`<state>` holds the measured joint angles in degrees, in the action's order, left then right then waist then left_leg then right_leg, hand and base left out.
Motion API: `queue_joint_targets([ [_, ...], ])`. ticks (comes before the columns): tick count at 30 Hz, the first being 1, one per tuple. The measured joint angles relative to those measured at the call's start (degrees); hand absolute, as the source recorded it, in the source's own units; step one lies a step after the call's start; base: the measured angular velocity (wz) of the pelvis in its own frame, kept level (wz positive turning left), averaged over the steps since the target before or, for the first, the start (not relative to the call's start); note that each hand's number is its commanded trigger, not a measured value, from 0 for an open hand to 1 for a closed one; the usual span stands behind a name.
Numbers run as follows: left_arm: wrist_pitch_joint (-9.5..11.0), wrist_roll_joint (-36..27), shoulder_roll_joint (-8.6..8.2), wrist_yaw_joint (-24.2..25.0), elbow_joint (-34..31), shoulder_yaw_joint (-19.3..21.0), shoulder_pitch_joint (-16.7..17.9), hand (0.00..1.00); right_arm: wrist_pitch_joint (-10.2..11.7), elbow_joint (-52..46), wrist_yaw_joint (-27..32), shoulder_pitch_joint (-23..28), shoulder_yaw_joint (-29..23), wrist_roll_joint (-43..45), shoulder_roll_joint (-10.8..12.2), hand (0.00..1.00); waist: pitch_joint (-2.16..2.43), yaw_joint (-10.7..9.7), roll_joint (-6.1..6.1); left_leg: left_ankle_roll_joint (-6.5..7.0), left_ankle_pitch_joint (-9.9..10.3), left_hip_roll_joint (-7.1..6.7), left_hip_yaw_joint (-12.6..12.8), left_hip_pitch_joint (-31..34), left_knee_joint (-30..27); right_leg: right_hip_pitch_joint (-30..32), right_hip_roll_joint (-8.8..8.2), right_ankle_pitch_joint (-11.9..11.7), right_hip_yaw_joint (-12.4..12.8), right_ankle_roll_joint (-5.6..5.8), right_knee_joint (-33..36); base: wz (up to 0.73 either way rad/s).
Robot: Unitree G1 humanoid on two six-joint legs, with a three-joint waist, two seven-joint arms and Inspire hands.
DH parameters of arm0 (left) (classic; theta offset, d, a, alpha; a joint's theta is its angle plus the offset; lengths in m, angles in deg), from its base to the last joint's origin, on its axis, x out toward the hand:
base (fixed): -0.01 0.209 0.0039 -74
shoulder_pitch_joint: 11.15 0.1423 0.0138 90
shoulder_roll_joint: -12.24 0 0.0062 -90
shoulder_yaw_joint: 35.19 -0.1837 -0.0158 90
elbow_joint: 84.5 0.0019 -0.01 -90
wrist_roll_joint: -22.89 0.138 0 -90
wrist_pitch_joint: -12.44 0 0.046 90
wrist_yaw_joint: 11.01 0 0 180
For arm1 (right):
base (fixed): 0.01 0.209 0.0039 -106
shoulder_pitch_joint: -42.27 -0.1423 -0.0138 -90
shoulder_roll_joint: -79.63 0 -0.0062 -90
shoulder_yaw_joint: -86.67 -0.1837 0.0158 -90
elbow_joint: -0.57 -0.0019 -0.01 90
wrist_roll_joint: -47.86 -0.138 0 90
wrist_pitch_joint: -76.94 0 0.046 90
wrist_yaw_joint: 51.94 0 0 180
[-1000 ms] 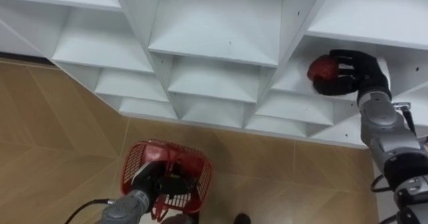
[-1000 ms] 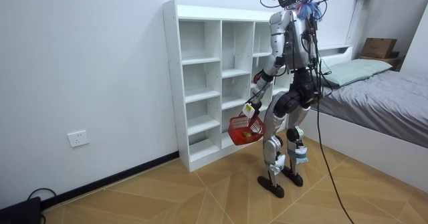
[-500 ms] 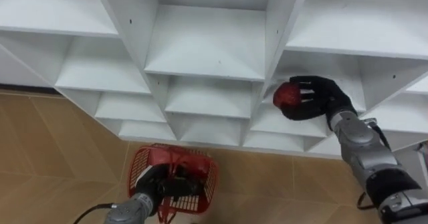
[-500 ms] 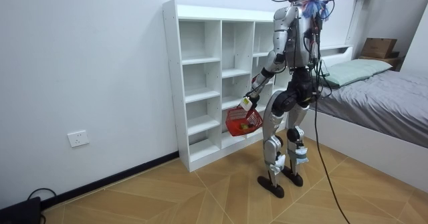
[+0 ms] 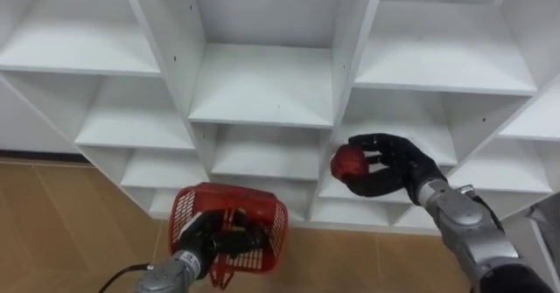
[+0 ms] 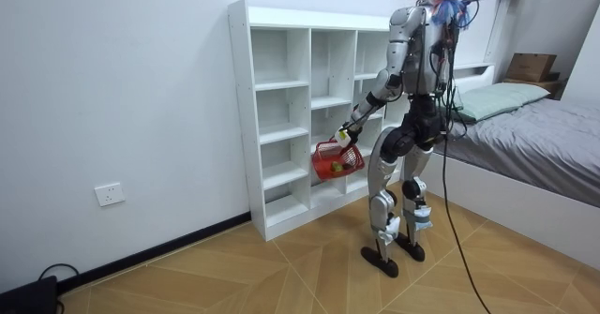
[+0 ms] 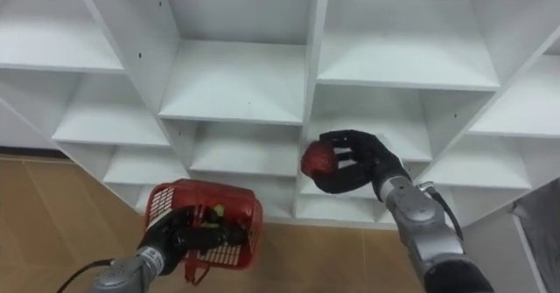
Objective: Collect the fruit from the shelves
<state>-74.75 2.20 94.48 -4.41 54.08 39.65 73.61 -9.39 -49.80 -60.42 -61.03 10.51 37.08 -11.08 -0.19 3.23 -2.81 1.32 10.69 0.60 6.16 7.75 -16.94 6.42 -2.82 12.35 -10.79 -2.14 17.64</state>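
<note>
White closet [image 5: 262, 83]. Before closet: dark red fruit [image 5: 347, 163], black right hand [image 5: 394, 166], red mesh basket [image 5: 229, 189]. Below closet: tan wood-grain floor [image 5: 61, 223].

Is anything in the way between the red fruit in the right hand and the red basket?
Nothing visible. The round red fruit in the right hand has open air down to the red mesh basket held by the left hand.
</note>
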Motion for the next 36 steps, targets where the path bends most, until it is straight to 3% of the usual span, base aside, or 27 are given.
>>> queue_joint_targets([
  [4,0.2,-0.1,-0.01,-0.4,-6.5,0.5,3.0,1.0,0.2,-4.5,-0.6,3.6,-0.8,-0.4,1.2,1.0,0.26,-1.5,-1.02,-0.02,-0.1,0.02,0.0,-2.0,0.9,-2.7,0.34,-0.6,-0.1,0.19,-2.1,0.0],
  [8,0.9,-2.6,-0.45,-1.4,-9.9,0.7,4.1,1.0,0.2,-6.3,-1.0,6.9,-1.0,-0.3,3.0,1.0,0.24,-1.7,-1.03,-0.02,-0.1,-0.15,0.1,-4.7,2.3,-5.3,0.43,-0.9,0.0,0.42,-3.9,0.0],
  [13,1.4,-3.6,-1.06,-1.4,-11.0,0.9,4.9,1.0,0.2,-13.4,-1.0,11.1,-1.1,-0.5,3.5,1.0,0.06,-1.6,-0.86,-0.02,-0.1,-0.23,0.1,-6.4,3.5,-6.9,0.53,-0.9,0.1,0.46,-4.2,0.0],
  [20,1.8,-3.5,-1.04,-1.1,-14.7,2.7,6.1,1.0,0.3,-17.3,-1.0,12.5,-1.6,-0.3,4.9,1.0,-0.41,-1.7,-0.64,-0.05,-0.1,-0.21,0.3,-8.0,4.3,-8.4,0.89,-1.1,0.6,0.61,-5.9,-0.01],
  [27,2.2,-3.5,-1.1,-1.5,-15.7,2.6,6.1,1.0,0.5,-17.5,-1.0,12.6,-1.5,-0.9,5.6,1.0,-0.51,-1.8,-0.48,-0.05,-0.1,-0.25,0.5,-8.4,4.6,-9.1,0.91,-1.1,0.8,0.64,-6.0,0.0],
  [32,2.2,-3.5,-1.14,-1.5,-17.7,2.6,6.1,1.0,0.5,-19.7,-1.8,13.1,-1.4,-0.7,6.0,1.0,-0.98,-1.8,0.25,-0.16,0.1,-0.07,0.9,-8.9,4.8,-9.3,1.04,-1.2,1.2,0.64,-5.9,-0.03],
  [36,2.2,-3.5,-1.18,-1.5,-20.1,2.6,6.1,1.0,0.5,-20.9,-2.3,13.9,-1.0,-0.7,6.0,1.0,-0.92,-1.8,0.45,-0.16,0.1,-0.06,0.9,-9.1,4.8,-9.5,1.06,-1.2,1.2,0.65,-5.8,0.0],
])
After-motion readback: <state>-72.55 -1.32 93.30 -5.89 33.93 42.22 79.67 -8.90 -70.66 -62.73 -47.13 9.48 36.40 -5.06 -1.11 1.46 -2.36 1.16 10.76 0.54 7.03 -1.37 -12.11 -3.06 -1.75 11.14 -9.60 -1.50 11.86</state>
